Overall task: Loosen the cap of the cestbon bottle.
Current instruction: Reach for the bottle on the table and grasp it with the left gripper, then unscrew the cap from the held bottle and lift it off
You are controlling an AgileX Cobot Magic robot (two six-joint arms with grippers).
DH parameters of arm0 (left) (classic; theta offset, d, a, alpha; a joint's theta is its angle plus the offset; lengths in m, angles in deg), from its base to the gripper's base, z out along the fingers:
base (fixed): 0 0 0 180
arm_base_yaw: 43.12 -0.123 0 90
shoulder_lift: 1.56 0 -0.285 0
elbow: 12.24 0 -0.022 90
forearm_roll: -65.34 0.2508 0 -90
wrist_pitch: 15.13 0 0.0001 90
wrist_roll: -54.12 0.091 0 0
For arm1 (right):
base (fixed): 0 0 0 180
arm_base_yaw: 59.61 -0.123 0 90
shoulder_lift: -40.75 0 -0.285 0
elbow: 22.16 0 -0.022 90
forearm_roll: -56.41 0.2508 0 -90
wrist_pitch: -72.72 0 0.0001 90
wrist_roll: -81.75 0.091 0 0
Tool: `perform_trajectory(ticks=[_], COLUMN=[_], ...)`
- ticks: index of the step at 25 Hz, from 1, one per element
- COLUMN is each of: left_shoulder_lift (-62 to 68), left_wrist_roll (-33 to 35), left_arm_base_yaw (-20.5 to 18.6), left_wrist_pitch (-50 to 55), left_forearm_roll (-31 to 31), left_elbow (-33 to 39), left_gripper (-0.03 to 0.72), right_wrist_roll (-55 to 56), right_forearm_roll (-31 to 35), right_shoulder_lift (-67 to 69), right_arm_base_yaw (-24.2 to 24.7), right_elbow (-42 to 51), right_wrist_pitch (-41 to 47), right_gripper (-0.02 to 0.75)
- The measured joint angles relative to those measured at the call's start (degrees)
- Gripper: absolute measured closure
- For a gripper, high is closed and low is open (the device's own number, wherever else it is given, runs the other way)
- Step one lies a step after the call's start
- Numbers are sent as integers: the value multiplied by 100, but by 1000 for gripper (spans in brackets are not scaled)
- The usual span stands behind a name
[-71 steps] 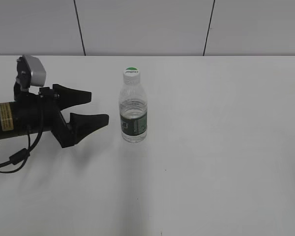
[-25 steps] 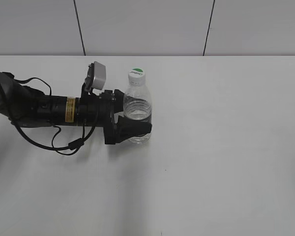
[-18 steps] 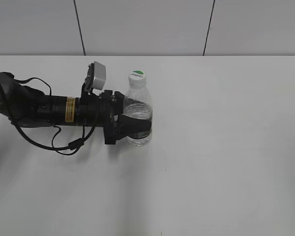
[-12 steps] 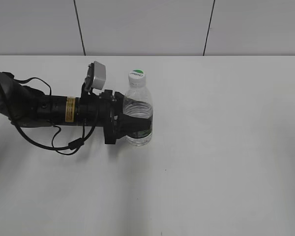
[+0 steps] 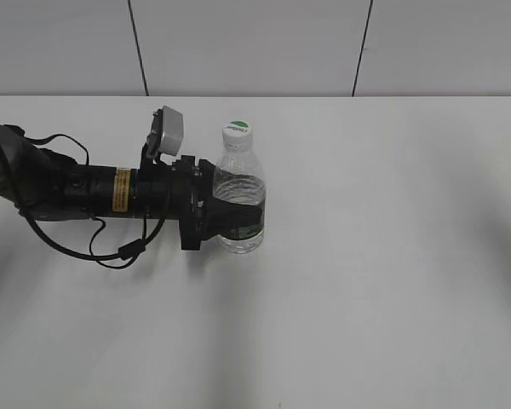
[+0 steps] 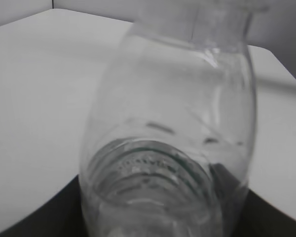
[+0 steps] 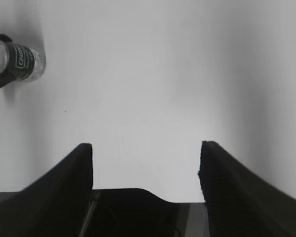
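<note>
The cestbon bottle [image 5: 238, 204] stands upright on the white table, clear, with a dark green label band. Its white cap [image 5: 237, 130] with a green half-circle is on top. My left gripper [image 5: 230, 218] reaches in from the left and is shut on the bottle's lower body at the label. In the left wrist view the bottle [image 6: 172, 148] fills the frame between the dark jaws. My right gripper [image 7: 145, 153] is open and empty over bare table, out of the exterior view. In its view the bottle's bottom [image 7: 19, 61] shows at the far upper left.
The white table [image 5: 392, 256] stretches to the right and front of the bottle. A grey panelled wall [image 5: 255, 43] rises behind the table's back edge. The left arm and its cable [image 5: 68, 196] lie across the left side of the table.
Since 2.8 s ago my left gripper has moved right and closed on the bottle. Over the last second the bottle has barely shifted.
</note>
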Motion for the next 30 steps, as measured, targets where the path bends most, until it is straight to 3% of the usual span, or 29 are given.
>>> perform_trajectory(ticks=[16, 30], left_shoulder_lift=[0, 0], left_wrist_roll=[0, 0], left_arm_base_yaw=[56, 60], left_wrist_pitch=[-69, -86], left_forearm_roll=[234, 289], left_elbow=[-18, -18], left_gripper=[291, 293], right_wrist_roll=[1470, 2014], right_forearm_roll=[9, 380], right_shoulder_lift=[3046, 4286], right_arm_base_yaw=[-1851, -2498], right_elbow=[-2500, -3906], right_wrist_pitch=[12, 18], right_gripper=[220, 220])
